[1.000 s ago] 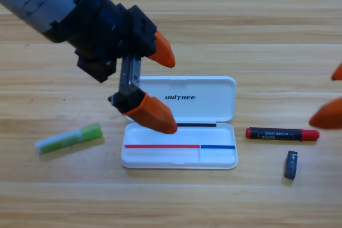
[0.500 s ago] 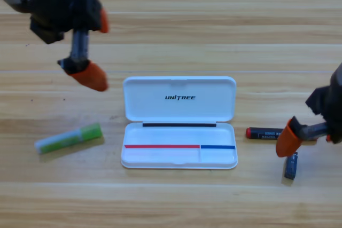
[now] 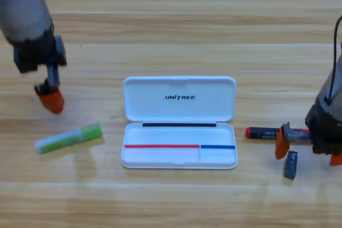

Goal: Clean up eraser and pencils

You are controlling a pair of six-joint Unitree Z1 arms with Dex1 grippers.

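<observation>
Wooden table bears open white case; pencils, eraser outside it.

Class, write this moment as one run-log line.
left gripper: above green pencil | right gripper: over black-and-red pencil, by eraser | white case: open, nothing packed

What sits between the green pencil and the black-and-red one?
In the high view, the open white case lies between the green pencil and the black-and-red pencil; bare wood either side.
</observation>
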